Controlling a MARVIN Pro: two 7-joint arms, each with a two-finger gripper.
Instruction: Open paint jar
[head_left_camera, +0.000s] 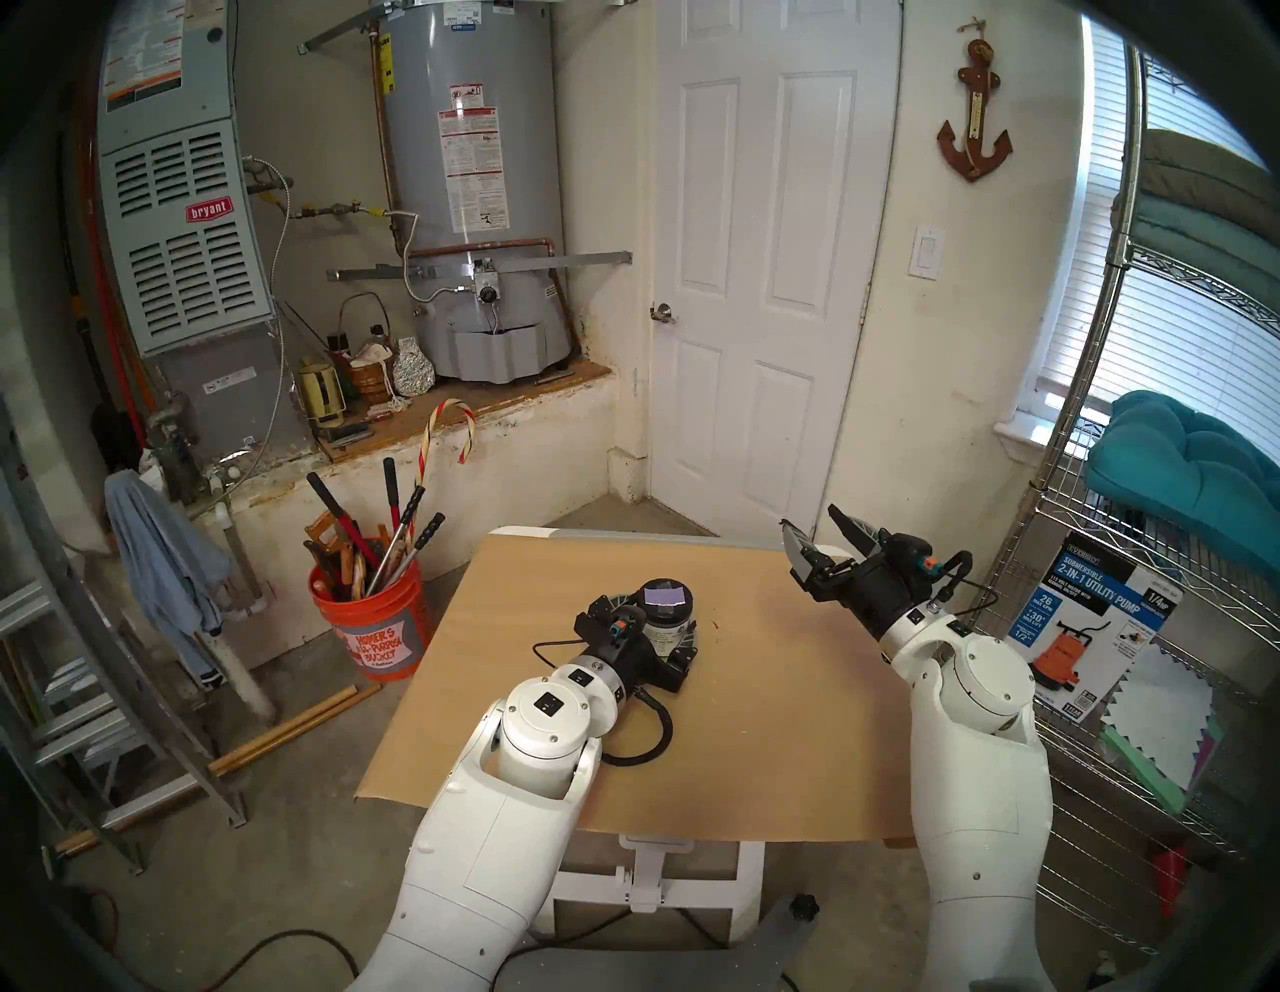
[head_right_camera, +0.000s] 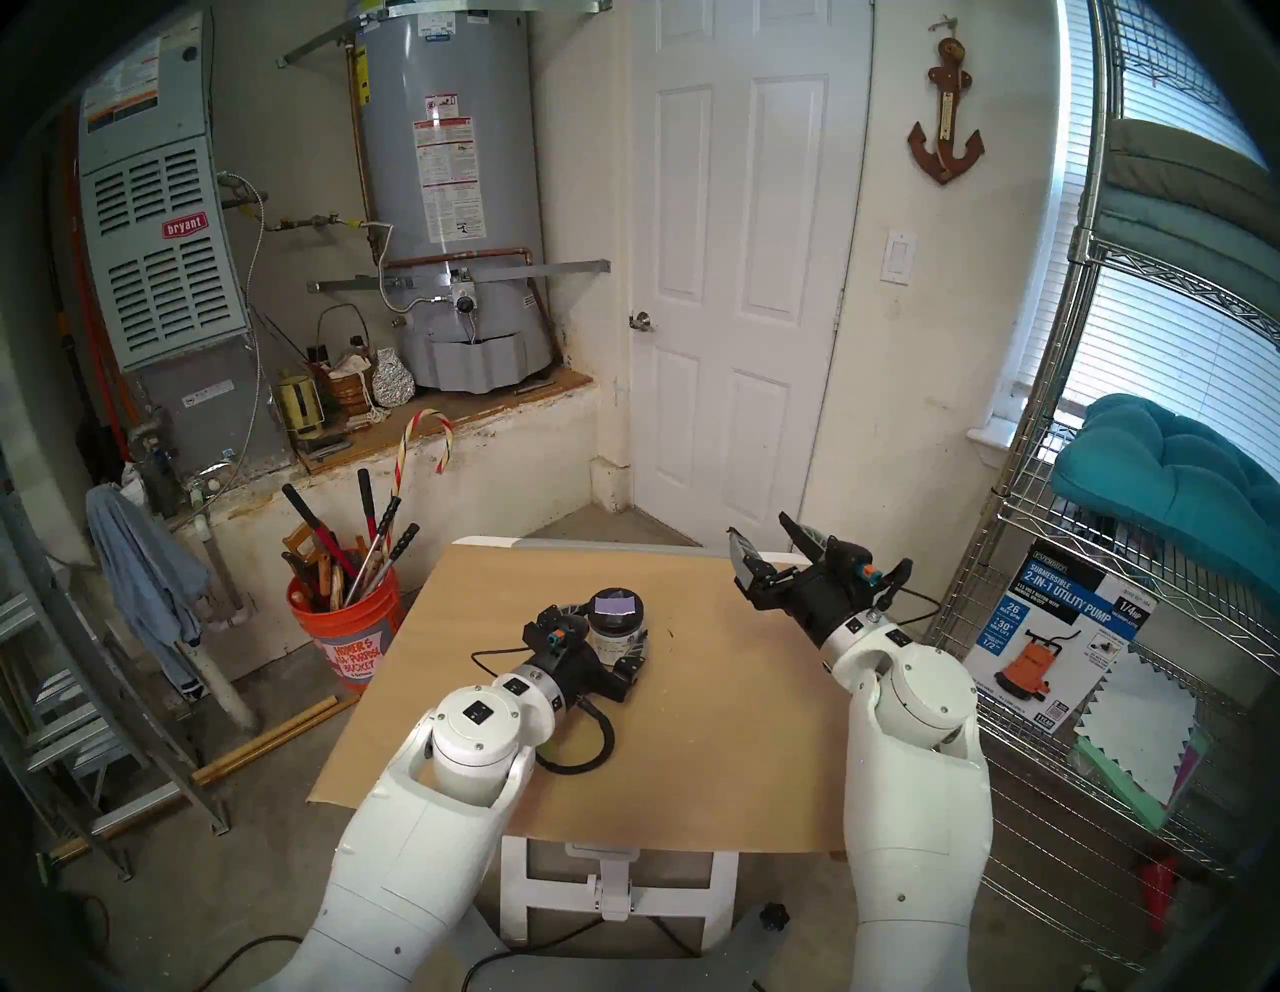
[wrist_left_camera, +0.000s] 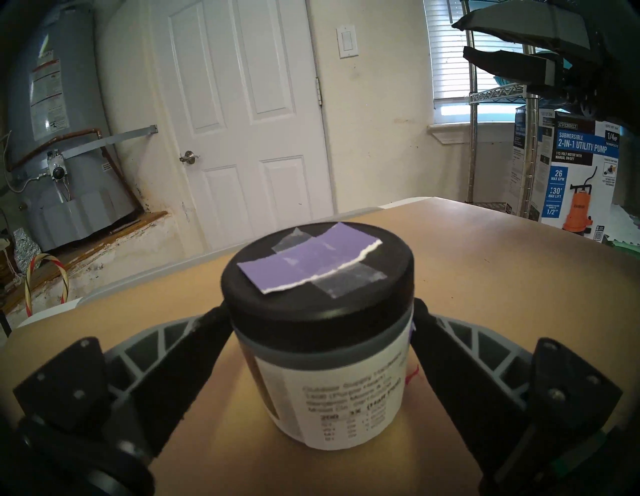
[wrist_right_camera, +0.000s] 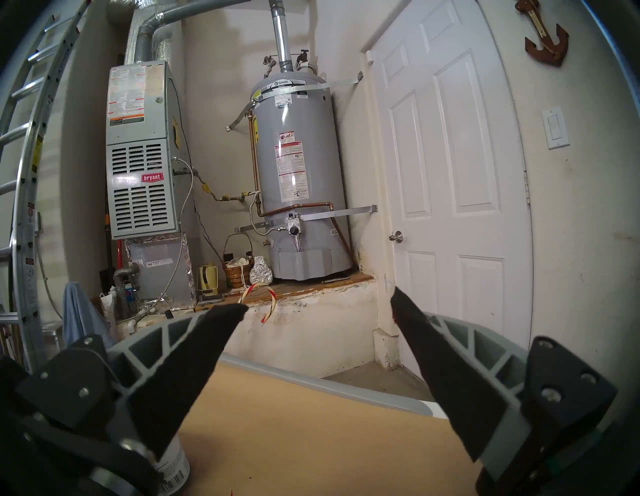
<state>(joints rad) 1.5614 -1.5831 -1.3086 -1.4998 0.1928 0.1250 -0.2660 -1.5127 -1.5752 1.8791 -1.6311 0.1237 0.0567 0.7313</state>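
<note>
**Left jaws spread around the jar, right gripper wide and empty**

The left gripper (wrist_left_camera: 320, 332) lies low over the table (head_left_camera: 727, 727), its jaws spread to either side of the jar (wrist_left_camera: 332, 384). In the left wrist view the fingers (wrist_left_camera: 194, 360) flank the jar at 9 and 3 o'clock, just under the lid (wrist_left_camera: 317, 277); their tips sit right at the jar's sides, and whether they press on it cannot be told. The jaws stand wide, with the jar upright between them on the table.

The lid is black and screwed on, with a lilac swatch (wrist_left_camera: 304, 261) taped across its top. Below it the jar carries a white label (wrist_left_camera: 349, 401) with blurred print. In the head view the jar (head_left_camera: 663, 613) stands near the middle of the table, toward its 11 o'clock part, with the left gripper (head_left_camera: 658, 634) reaching in from 7 o'clock.

The right gripper (head_left_camera: 817, 540) hangs in the air over the table's 2 o'clock corner, well apart from the jar, tilted slightly up. Its jaws gape wide and hold nothing; the right wrist view shows both fingers (wrist_right_camera: 204, 363) apart with only the room between them, and the jar's label (wrist_right_camera: 173, 467) peeks in at 7 o'clock.

Beyond the table, a bucket (head_left_camera: 374, 623) of tools stands on the floor at 9 o'clock, a water heater (head_left_camera: 478, 194) at 11, a white door (head_left_camera: 762, 277) at 12, and a pump box (head_left_camera: 1094, 630) leans on a wire shelf (head_left_camera: 1136, 415) at 3
</note>
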